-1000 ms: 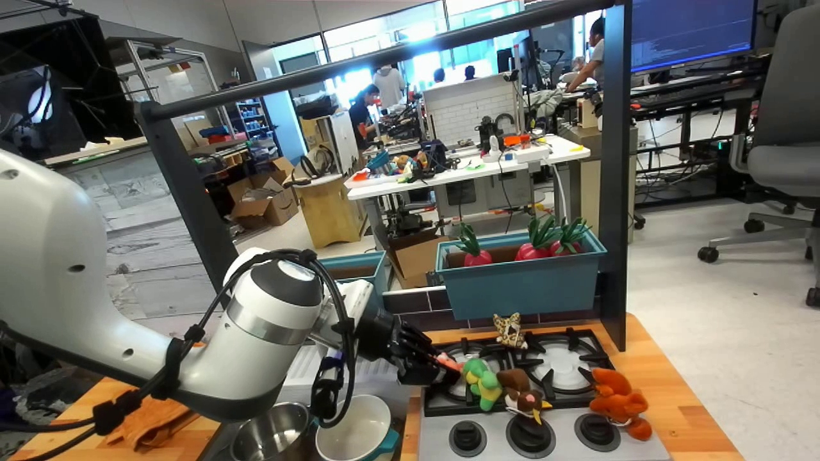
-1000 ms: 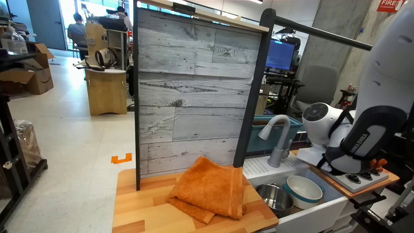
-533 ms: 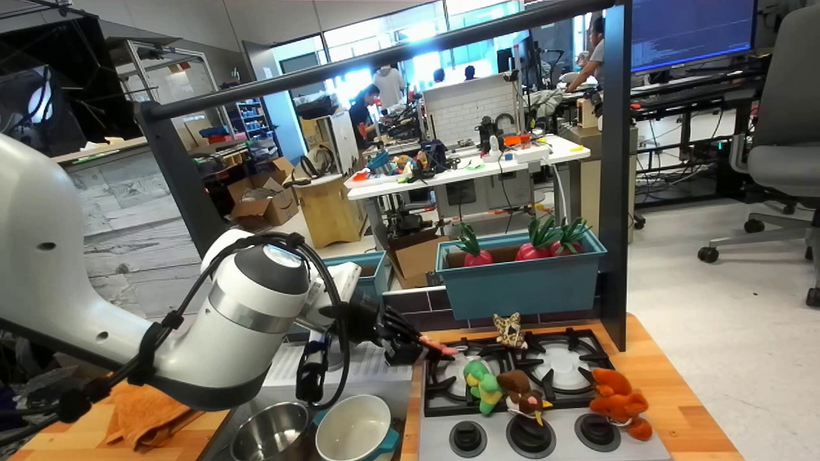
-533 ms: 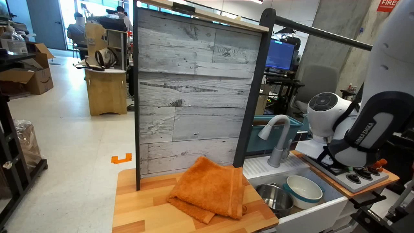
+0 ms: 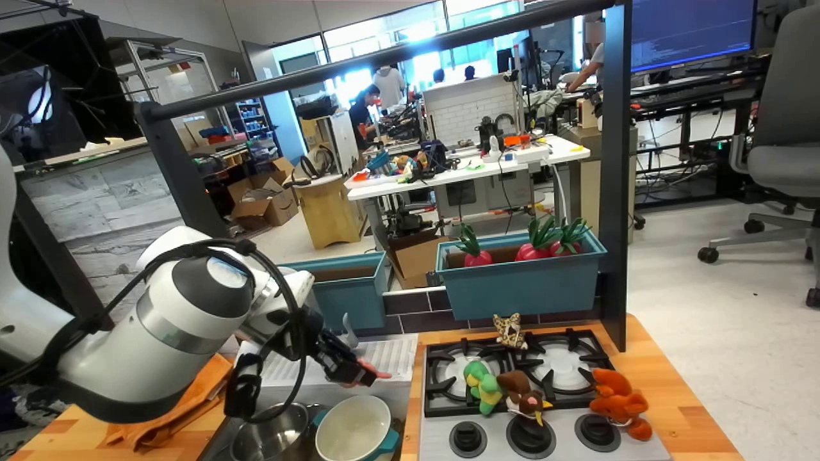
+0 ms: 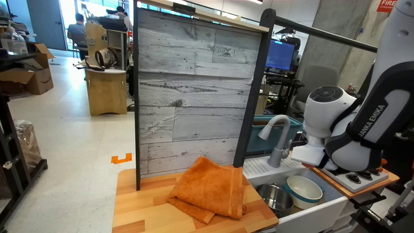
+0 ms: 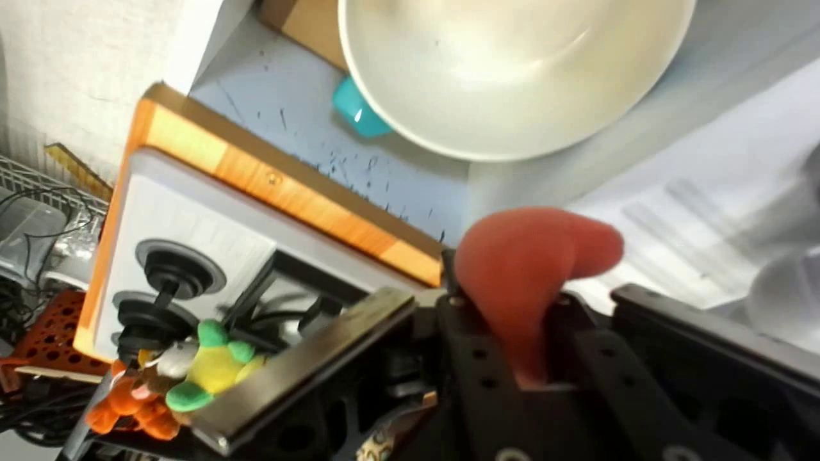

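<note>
Right now you are pinching a red toy (image 7: 522, 256) between the fingers (image 7: 474, 371) of your gripper (image 7: 510, 291), and it is hanging in the air near the sink (image 6: 313, 220). Being plush-like, it is probably feeling light and squashy, unlikely to break; its rounded middle is offering a surer hold than its slim tip. Nearby, a white pot (image 5: 352, 426) and a steel pot (image 6: 278, 199) are standing in the sink. Farther out, a green toy (image 5: 482, 384) and a brown toy (image 5: 516, 381) are lying on the stove (image 5: 435, 428).
</note>
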You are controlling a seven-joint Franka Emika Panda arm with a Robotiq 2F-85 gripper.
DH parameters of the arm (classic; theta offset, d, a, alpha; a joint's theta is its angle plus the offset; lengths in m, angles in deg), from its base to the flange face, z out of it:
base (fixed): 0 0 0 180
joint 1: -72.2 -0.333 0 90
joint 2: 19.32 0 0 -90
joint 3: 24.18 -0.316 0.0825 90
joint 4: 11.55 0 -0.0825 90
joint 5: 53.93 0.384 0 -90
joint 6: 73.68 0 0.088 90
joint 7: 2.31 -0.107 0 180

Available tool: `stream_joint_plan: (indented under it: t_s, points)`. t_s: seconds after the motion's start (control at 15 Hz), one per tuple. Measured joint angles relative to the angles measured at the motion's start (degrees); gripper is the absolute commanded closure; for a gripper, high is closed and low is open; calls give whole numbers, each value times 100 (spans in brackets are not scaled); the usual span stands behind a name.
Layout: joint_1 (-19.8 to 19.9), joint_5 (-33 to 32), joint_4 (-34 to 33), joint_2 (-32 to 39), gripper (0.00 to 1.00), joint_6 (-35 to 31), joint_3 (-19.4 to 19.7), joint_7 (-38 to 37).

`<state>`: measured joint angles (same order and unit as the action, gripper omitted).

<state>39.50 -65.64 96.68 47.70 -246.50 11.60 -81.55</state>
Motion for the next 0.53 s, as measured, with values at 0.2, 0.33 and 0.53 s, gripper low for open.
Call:
stream_joint_plan:
  t_s: [0.2,0.33,0.53]
  points:
    - [-101,293,68,74,63,-280,-223,93]
    - [-156,548,63,182,76,-419,-273,146]
    - [-177,670,53,268,38,-482,-286,187]
